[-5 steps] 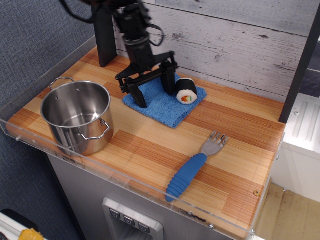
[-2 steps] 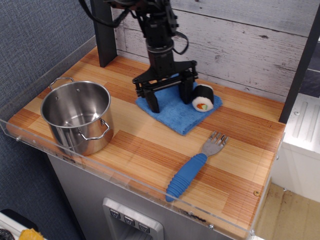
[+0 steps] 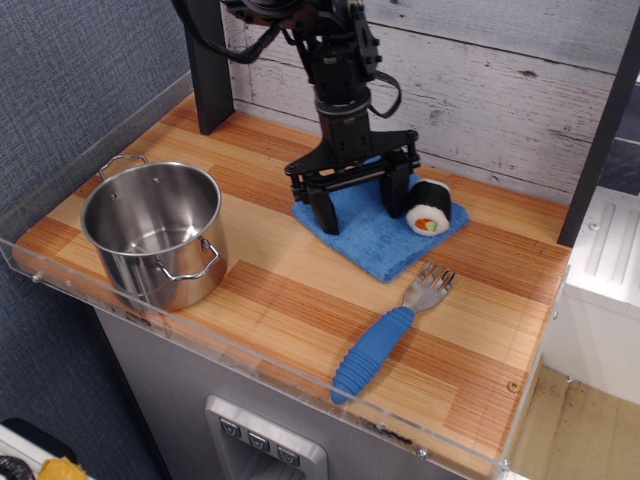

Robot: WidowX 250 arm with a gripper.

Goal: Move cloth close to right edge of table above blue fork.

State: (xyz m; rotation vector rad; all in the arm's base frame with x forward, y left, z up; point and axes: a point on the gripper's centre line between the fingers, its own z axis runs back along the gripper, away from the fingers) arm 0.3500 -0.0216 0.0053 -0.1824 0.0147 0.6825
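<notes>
While spread wide, gripper [image 3: 360, 198] presses on cloth [image 3: 385, 230]; blue fork [image 3: 390, 330] just below.

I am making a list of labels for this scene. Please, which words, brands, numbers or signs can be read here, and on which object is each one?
None: no readable text appears anywhere.
steel pot: plain metal, no marking.
blue fork: no brand visible.
cloth and sushi roll: no label.
grey panel below the table: small buttons, too small to read.

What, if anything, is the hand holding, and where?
Nothing is lifted: the hand presses open fingers onto the cloth, near its left and middle.
</notes>
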